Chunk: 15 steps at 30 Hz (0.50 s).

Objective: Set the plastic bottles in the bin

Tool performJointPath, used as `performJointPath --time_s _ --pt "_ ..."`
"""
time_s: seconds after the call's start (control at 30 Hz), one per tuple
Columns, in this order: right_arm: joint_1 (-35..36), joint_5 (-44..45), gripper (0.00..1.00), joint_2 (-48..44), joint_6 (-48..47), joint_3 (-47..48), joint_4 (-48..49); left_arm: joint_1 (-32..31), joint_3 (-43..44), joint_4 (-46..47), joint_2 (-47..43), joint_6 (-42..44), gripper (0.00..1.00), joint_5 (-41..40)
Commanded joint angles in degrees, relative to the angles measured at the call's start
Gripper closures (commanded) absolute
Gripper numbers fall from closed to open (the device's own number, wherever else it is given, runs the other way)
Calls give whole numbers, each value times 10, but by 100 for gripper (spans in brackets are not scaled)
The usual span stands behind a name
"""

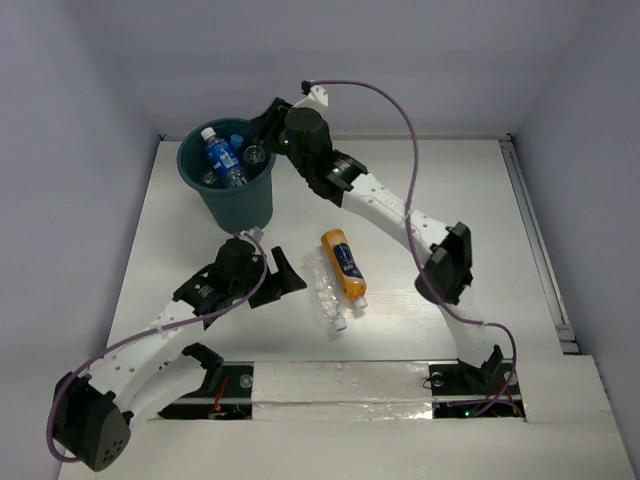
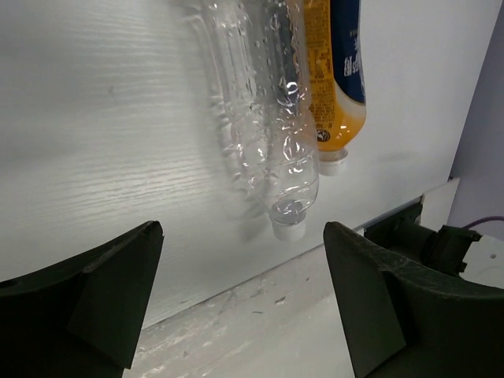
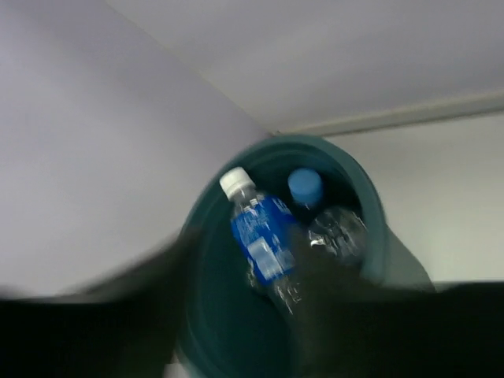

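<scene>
From above: dark teal bin (image 1: 228,190) at the far left of the table (image 1: 480,190), tapering downward, with a blue-label bottle (image 1: 222,157) leaning inside among clear ones. Nearer than the bin and to its right, apart from it, orange bottle (image 1: 343,264) lying flat, clear bottle (image 1: 326,290) just beside it on the bin's side. Left gripper (image 1: 290,272) between bin and clear bottle, spread wide, empty. Right gripper (image 1: 258,135) at the bin's far rim; spread not readable. Bare tabletop right of the bin.

Left wrist: crinkled clear bottle and dark-labelled orange bottle, white caps toward the table's near edge, ahead of wide-set fingers (image 2: 118,291).

Right wrist, blurred: bin rim, blue-label bottle, a blue cap (image 3: 305,187) beside it; possibly dark fingers below.
</scene>
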Motion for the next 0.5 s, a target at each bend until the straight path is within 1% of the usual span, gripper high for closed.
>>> performJointPath --time_s 0.0,0.03,0.07,0.1,0.13,0.17,0.2,0.23,0.27,0.37,0.4,0.43,0.47 --pt "4 22 59 -166 -81 -108 57 -42 21 50 32 -27 19 -10" --pt "4 21 73 -201 -93 -205 64 -53 27 56 40 -32 19 -23" --pt "4 22 82 -237 -102 -257 78 -73 29 69 59 -37 19 -28" --pt "4 20 90 -307 -117 -308 88 -79 31 77 68 -43 19 -32" --pt "-4 18 91 -340 -120 -400 93 -79 33 85 77 -49 19 -39" --pt "-10 -13 92 -371 -121 -441 89 -84 33 88 99 -51 19 -44" --pt "-19 -40 90 -421 -118 -477 70 -84 33 99 110 -52 18 -50" --pt "-32 -61 88 -442 -114 -508 45 -84 34 105 120 -57 18 -57" --pt "-32 -80 86 -463 -110 -567 26 -90 36 111 141 -59 18 -61" --pt "-39 -127 64 -529 -118 -651 -21 -90 55 129 179 -61 17 -81" --pt "-39 -134 48 -542 -118 -698 -32 -90 63 127 190 -61 16 -87" --pt "-44 -143 39 -554 -118 -721 -46 -90 76 126 199 -60 15 -97" --pt "-45 -150 32 -570 -118 -740 -51 -90 82 126 215 -62 14 -102"
